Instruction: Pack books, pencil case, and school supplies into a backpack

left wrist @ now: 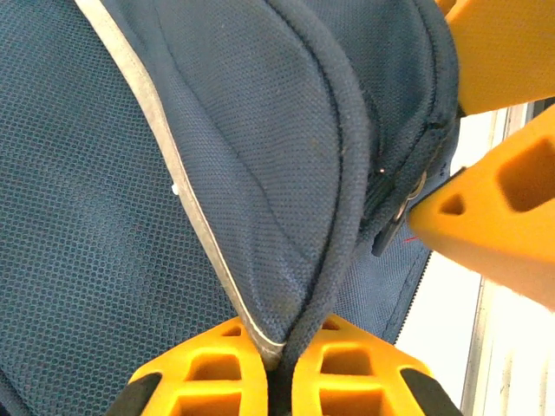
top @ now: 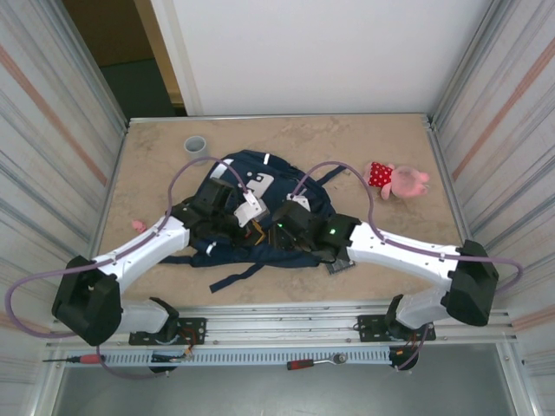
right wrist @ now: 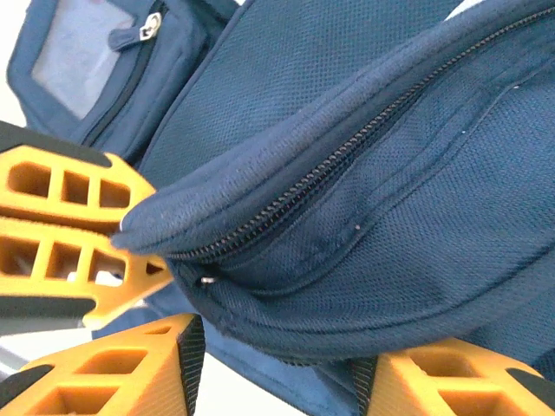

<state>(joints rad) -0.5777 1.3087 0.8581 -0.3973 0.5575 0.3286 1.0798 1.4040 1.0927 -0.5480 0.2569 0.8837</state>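
Expect even, diffuse overhead light in the top view. The beige stone-patterned tabletop [top: 347,147] carries only soft shadows under the arms. In both wrist views the navy blue mesh-fabric backpack [left wrist: 260,130] is sharp, the grippers' orange plastic fingers [left wrist: 221,334] are fairly clear, and the white background overexposes.

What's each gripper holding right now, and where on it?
The left gripper pinches the backpack at the piped seam of a pocket. The right gripper straddles a zippered fold, jaws apart; whether it grips cannot be told.
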